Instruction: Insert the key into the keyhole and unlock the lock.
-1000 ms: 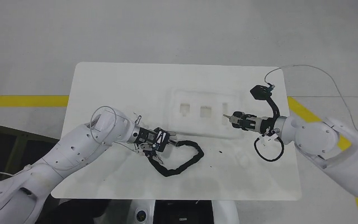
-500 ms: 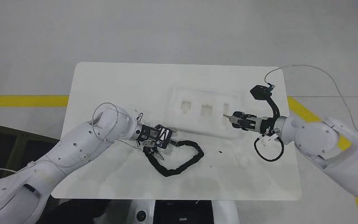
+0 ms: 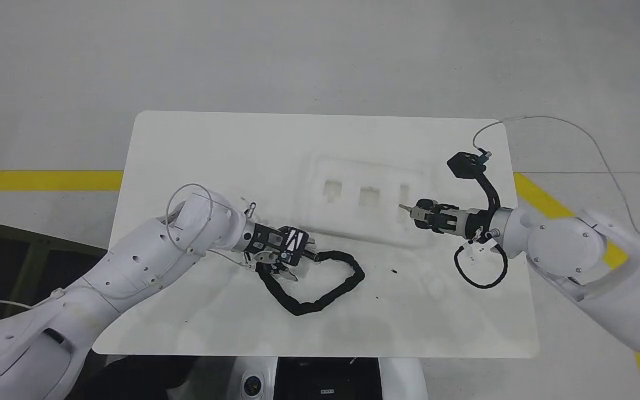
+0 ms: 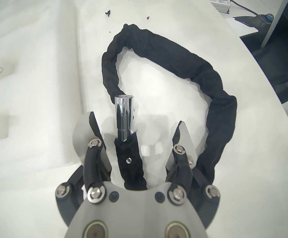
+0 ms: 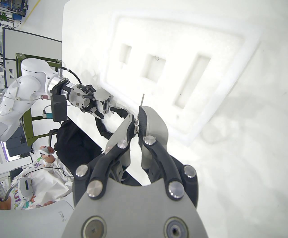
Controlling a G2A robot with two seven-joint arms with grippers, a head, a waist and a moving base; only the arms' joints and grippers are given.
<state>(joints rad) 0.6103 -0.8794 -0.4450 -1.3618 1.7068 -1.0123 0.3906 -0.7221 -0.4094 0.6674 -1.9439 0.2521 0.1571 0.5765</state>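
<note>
The right gripper (image 5: 135,122) was clamped on the key (image 5: 142,100). Only the thin blade stuck out past the fingertips, and the head was buried between the pads. In the top view it sat right of centre over the right part of the white foam tray (image 3: 345,228), blade aimed at the frame's left; contact with the tray could not be judged. The left gripper (image 4: 135,137) had its fingers spread wide, one on each side of the chrome lock cylinder (image 4: 124,116), with a gap showing on both sides. The cylinder's end face appeared nearly edge-on, so the keyhole was hard to make out. The cylinder joined the black fabric-sleeved chain (image 4: 180,65), looped on the table (image 3: 200,150) just below the tray, lower centre in the top view. One sleeve end ran under the left gripper's palm and was cut off there. A few dark crumbs (image 4: 108,13) lay beyond the loop. The tray had three rectangular recesses, and a small ring (image 5: 157,58) lay in the middle one.
</note>
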